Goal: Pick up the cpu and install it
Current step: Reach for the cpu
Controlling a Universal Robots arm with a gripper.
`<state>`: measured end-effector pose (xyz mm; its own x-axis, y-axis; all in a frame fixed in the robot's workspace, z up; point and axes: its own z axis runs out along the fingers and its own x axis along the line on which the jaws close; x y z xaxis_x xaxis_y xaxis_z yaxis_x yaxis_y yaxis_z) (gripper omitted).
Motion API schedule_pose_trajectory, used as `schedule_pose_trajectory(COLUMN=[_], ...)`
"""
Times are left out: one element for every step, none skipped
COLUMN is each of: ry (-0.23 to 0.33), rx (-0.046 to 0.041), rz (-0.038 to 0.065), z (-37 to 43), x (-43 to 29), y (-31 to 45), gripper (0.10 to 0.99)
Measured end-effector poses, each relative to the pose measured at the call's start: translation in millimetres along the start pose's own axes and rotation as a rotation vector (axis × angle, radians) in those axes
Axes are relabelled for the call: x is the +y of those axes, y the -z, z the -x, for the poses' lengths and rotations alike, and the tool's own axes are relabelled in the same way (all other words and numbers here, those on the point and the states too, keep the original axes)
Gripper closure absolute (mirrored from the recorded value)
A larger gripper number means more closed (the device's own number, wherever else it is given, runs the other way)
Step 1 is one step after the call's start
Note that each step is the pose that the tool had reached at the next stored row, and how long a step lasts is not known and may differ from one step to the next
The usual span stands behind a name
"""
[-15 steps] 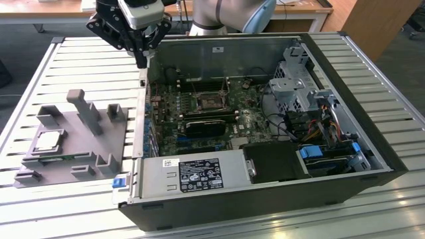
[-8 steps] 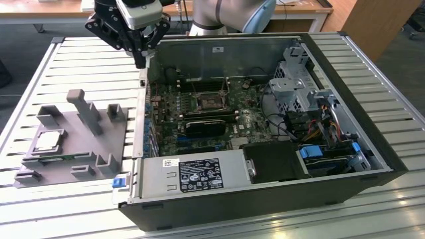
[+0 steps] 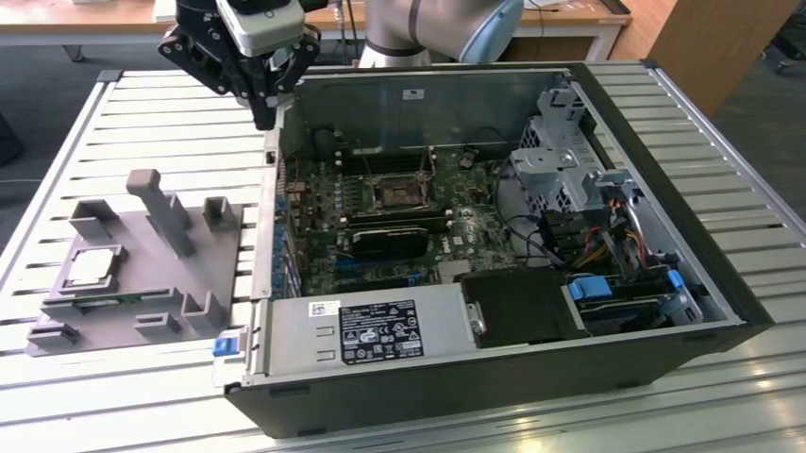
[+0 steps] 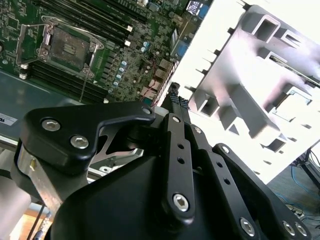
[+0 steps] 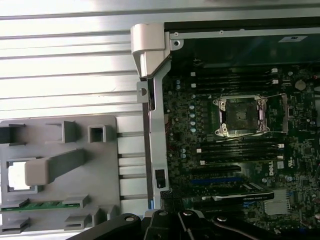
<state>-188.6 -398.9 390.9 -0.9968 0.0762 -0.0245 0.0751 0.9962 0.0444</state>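
The cpu (image 3: 94, 267) is a flat silver-grey square lying in a pocket of the grey fixture block (image 3: 189, 283) at the exterior view's left. In the first wrist view the cpu (image 5: 15, 176) looks bright white and a grey post partly covers it. The empty motherboard socket (image 3: 403, 193) with its metal frame sits inside the open computer case, and appears in both wrist views (image 5: 240, 115) (image 4: 67, 47). My black gripper (image 3: 264, 115) hangs above the case's left wall, between fixture and socket. Its fingers (image 4: 175, 97) meet in one tip, shut on nothing.
The open case (image 3: 705, 311) holds a power supply (image 3: 365, 330) at the front left, and a drive cage (image 3: 561, 142) and cable bundles at the exterior view's right. One tall post rises from the fixture. Everything rests on a slatted metal table (image 3: 75, 142).
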Motion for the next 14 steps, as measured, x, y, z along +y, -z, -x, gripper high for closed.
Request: schedule_pose_trajectory(ry=[0.0, 0.0, 0.0, 0.0, 0.0, 0.0, 0.0, 0.0, 0.0, 0.0, 0.0, 0.0, 0.0, 0.0], rx=[0.0, 0.0, 0.0, 0.0, 0.0, 0.0001, 0.0, 0.0, 0.0001, 0.0, 0.0001, 0.0001, 0.0, 0.0], rz=[0.0, 0.0, 0.0, 0.0, 0.0, 0.0, 0.0, 0.0, 0.0, 0.0, 0.0, 0.0, 0.0, 0.0], z=[-0.3, -0.6, -0.9, -1.2, -1.5, -1.8, -2.1, -2.5, -2.9, -3.5, -4.1, -4.9, -5.9, -7.1], x=[0.0, 0.0, -0.1, -0.1, -0.1, -0.1, -0.2, -0.2, -0.2, -0.3, -0.3, -0.4, -0.5, -0.6], y=[0.0, 0.0, 0.0, 0.0, 0.0, 0.0, 0.0, -0.1, -0.1, -0.1, -0.1, 0.0, -0.1, -0.1], gripper=[0.98, 0.98, 0.98, 0.98, 0.98, 0.98, 0.98, 0.98, 0.98, 0.98, 0.98, 0.98, 0.98, 0.98])
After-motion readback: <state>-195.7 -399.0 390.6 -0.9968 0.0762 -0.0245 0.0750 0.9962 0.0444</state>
